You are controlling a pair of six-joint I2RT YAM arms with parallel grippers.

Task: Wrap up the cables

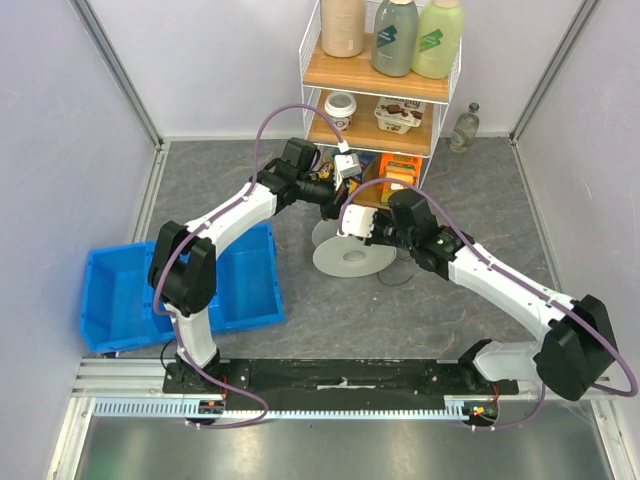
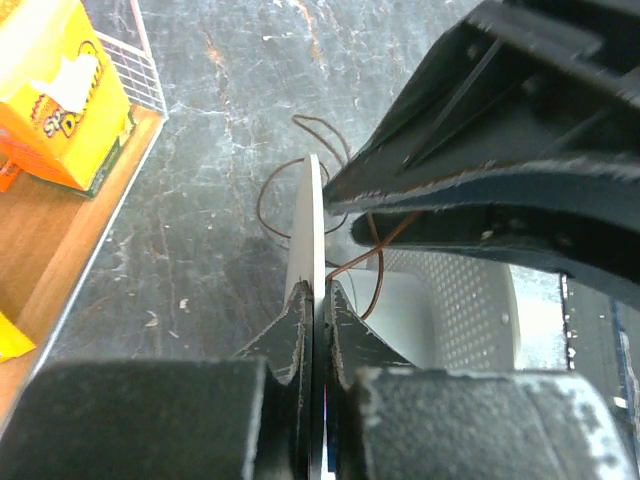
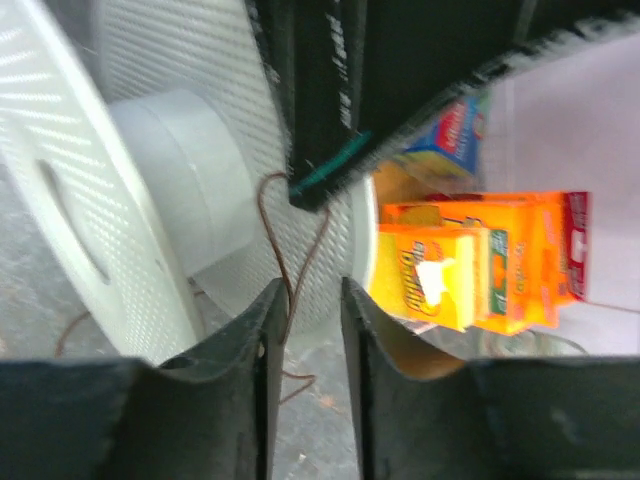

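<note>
- Spool (image 1: 350,258) sits tilted toward the far edge of the counter, just before the shelf rack (image 1: 345,80). The left gripper (image 2: 318,295) is clamped tight on one flange rim, probably to steady it for winding.
- Right gripper (image 3: 310,290) reaches between the flanges near the hub, jaws a little apart. The cable (image 2: 263,200) loops there, and a strand runs down into the gap without being visibly pinched.
- More cable lies loose on the counter at the spool's near-right side.
- Room is tight: the grippers crowd each other and the orange boxes (image 3: 470,260) sit close behind. Open counter lies toward the right edge, while a blue bin (image 1: 120,300) fills the near-left corner.
</note>
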